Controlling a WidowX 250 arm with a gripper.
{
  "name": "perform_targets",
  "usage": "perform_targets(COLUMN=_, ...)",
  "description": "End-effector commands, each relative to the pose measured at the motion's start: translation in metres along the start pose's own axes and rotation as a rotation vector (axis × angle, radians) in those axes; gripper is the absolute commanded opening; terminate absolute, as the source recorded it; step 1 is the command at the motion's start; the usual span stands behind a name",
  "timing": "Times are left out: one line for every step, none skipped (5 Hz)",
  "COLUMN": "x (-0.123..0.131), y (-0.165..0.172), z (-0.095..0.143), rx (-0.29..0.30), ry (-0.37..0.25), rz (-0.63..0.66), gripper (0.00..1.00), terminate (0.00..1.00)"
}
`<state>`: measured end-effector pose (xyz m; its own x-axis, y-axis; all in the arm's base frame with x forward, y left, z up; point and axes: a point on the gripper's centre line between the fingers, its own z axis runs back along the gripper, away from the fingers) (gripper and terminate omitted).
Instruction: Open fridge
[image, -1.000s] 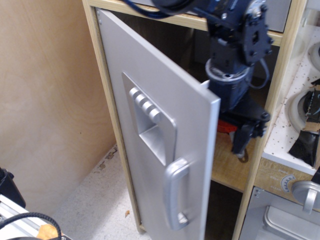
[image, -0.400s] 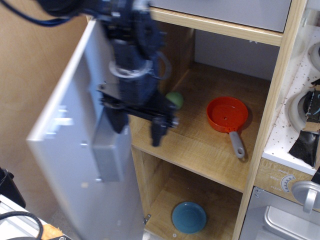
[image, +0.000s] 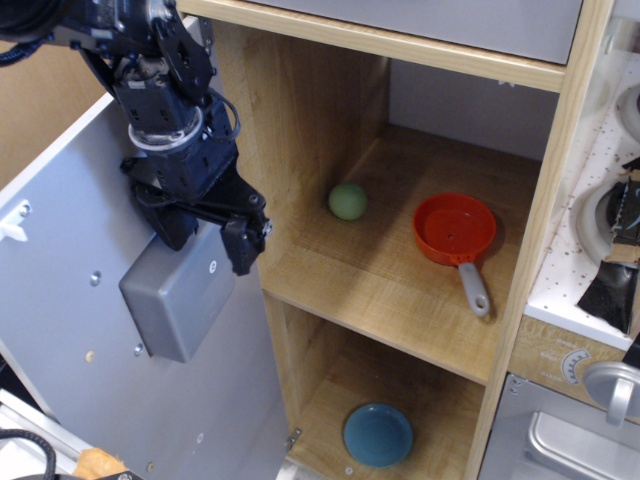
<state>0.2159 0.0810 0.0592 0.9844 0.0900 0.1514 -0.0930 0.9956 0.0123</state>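
The fridge (image: 300, 120) is a tall light wood cabinet with its silver-grey door (image: 70, 330) swung wide open to the left. I see the door's inner face with the grey back of the dispenser box (image: 175, 295). My gripper (image: 207, 240) hangs in front of the door's inner face, just left of the cabinet's side wall. Its two dark fingers point down, spread apart, and hold nothing. The door's handle is hidden on the outer side.
On the upper wooden shelf (image: 400, 290) lie a green ball (image: 347, 201) and an orange pan (image: 456, 230) with a grey handle. A blue bowl (image: 378, 434) sits on the bottom shelf. At the right stand a stove top (image: 590, 250) and a small silver oven door (image: 570, 440).
The door has swung from about half open to wide open on the left. My gripper has moved from inside the cabinet leftward with the door and now stands in front of its inner face.
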Motion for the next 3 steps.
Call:
perform_targets(x=0.0088, y=0.0144, z=0.0144, rx=0.032, ry=-0.029, rz=0.043, gripper=1.0, terminate=0.0)
perform_targets(x=0.0088, y=0.0144, z=0.0144, rx=0.032, ry=-0.029, rz=0.043, gripper=1.0, terminate=0.0)
perform_targets(x=0.0088, y=0.0144, z=0.0144, rx=0.032, ry=-0.029, rz=0.043, gripper=1.0, terminate=1.0)
